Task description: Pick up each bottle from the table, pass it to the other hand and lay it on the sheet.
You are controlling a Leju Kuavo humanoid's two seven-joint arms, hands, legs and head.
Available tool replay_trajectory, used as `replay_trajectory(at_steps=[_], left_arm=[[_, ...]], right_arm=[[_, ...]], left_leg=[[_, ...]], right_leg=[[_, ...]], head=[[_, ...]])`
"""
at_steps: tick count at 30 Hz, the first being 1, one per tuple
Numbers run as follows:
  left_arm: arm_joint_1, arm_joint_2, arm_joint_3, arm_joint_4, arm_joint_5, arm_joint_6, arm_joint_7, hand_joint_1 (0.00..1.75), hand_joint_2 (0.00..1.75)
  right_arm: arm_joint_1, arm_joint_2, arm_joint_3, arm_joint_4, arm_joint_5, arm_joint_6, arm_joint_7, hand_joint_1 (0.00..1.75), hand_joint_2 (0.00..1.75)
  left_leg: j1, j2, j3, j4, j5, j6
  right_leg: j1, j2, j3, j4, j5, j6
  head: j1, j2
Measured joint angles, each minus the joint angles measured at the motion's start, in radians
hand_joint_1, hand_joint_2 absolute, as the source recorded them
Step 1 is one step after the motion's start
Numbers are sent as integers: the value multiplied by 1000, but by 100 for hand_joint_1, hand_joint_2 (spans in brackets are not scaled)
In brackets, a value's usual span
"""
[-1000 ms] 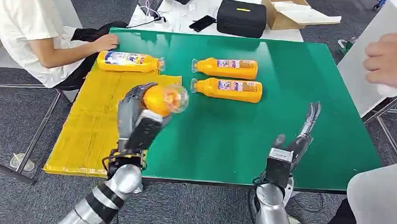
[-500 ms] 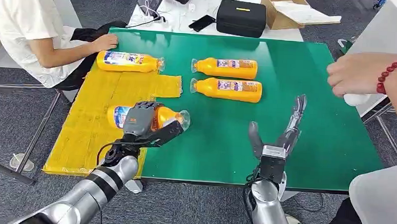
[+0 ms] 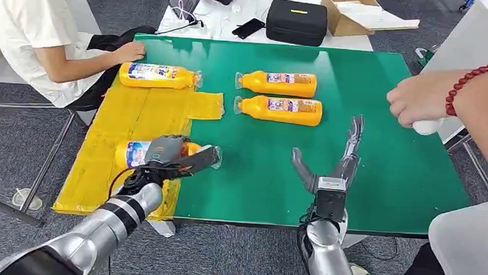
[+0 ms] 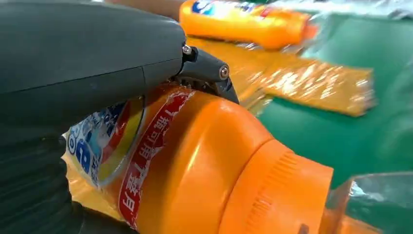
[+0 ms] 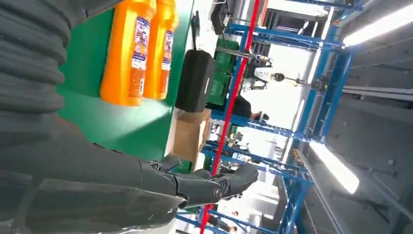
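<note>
Bottle lowered onto the sheet

The left hand (image 3: 165, 152) has swung the orange bottle (image 3: 136, 152) from raised above the table down and leftward, so it now lies on the yellow sheet (image 3: 112, 130). The right hand (image 3: 334, 164) has drifted left, and a person's hand (image 3: 413, 102) has reached farther in.

Table (image 3: 379, 151): green top, seen from above in the head view.
Sheet (image 3: 122, 131): yellow, over the table's left part, hanging past the left edge.
Far bottle on sheet (image 3: 159, 76): orange, on its side, cap toward the table's middle.
Near bottle on sheet (image 3: 165, 153): orange, on its side at the sheet's right edge, clear cap over the green.
Bottle pair on green: far one (image 3: 276, 83) and near one (image 3: 279, 109), side by side, caps toward the sheet.
</note>
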Motion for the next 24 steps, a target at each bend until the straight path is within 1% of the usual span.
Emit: replay_trajectory(at_steps=[3, 5, 6, 9, 11, 16, 20, 21, 24], left_arm=[[-15, 3, 5, 20, -1, -42, 29, 24, 175], [-20, 5, 9, 32, 5, -69, 37, 16, 175], [-19, 6, 11, 37, 6, -73, 40, 19, 175], [-21, 7, 16, 49, 17, -94, 40, 17, 175], [-22, 7, 29, 52, 28, -113, 39, 12, 175], [-25, 8, 40, 57, 31, -124, 37, 10, 175], [-26, 8, 51, 58, 34, -135, 27, 5, 175], [-26, 8, 53, 58, 35, -139, 25, 0, 175], [-27, 8, 57, 59, 47, -141, 10, 0, 175]], right_arm=[[-2, 0, -2, 10, -3, 3, 0, 0, 175], [-4, 0, -3, 18, -3, 5, 0, 0, 175], [-4, 0, -3, 20, -3, 6, 0, 0, 175], [-5, 0, -3, 29, -3, 9, 0, 0, 175], [-5, 0, -3, 33, -5, 11, 0, 0, 175], [-6, 0, -4, 43, -5, 13, 0, 0, 175], [-6, 0, -6, 49, -9, 11, 0, 0, 175], [-6, 0, -7, 51, -9, 11, 0, 0, 175], [-6, 0, -10, 53, -10, 11, 0, 0, 175]], left_leg=[[0, 0, 0, 0, 0, 0], [0, 0, 0, 0, 0, 0], [0, 0, 0, 0, 0, 0], [0, -1, 0, 0, 0, 0], [0, -1, 0, 0, 0, 0], [0, 0, 0, 0, 0, 0], [0, 0, 0, 0, 0, 0], [0, 0, 0, 0, 0, 0], [0, -1, 0, 0, 0, 0]], right_leg=[[0, 0, 0, 0, 0, 0], [0, 0, 0, 0, 0, 0], [0, 0, 0, 0, 0, 0], [0, 0, 0, 0, 0, 0], [0, 0, 0, 0, 0, 0], [0, 0, 0, 0, 0, 0], [0, 0, 0, 0, 0, 0], [0, 0, 0, 0, 0, 0], [0, 0, 0, 0, 0, 0]], head=[[0, 0], [0, 0], [0, 0], [0, 0], [0, 0], [0, 0], [0, 0], [0, 0], [0, 0]])
